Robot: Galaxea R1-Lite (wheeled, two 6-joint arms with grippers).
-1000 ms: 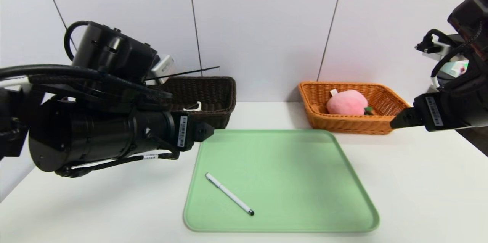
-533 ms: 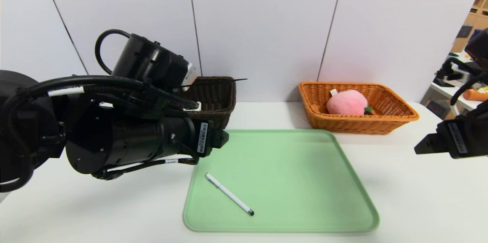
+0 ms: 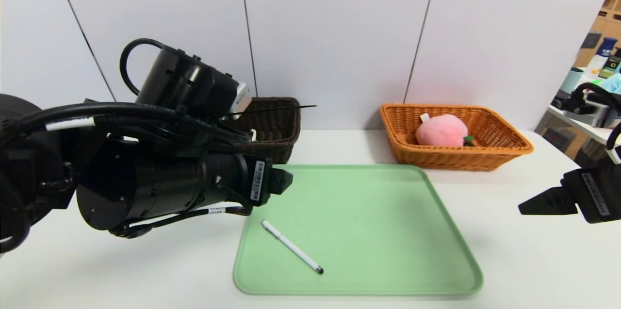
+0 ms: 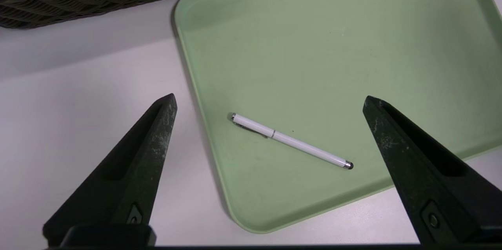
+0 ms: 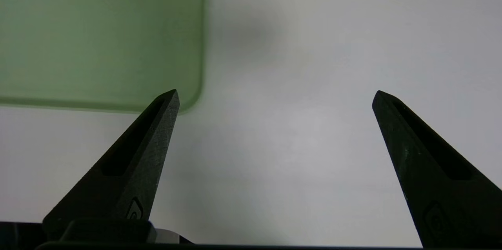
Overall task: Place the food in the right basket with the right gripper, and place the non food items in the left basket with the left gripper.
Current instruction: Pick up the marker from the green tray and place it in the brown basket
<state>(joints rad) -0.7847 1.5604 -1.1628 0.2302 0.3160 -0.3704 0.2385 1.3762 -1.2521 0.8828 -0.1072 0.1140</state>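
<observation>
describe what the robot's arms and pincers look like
The left pincer and right pincer each have two black, pointed, wedge-like fingers with recessed slots. The left arm has glossy black cylindrical housings, looping black cables with white labels, and a barcode sticker. The right arm shows black parts, dark cables and another sticker.

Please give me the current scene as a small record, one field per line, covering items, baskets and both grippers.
non-food item left out: slim white pen with a black tip, lying on the green rectangular tray
food: fuzzy pink plush peach, in the orange-tan woven basket
other basket: dark brown woven basket, partly hidden by the left arm; a small white piece shows inside
left gripper: open, empty, above the pen
right gripper: open, empty, over the white table beside the tray
</observation>
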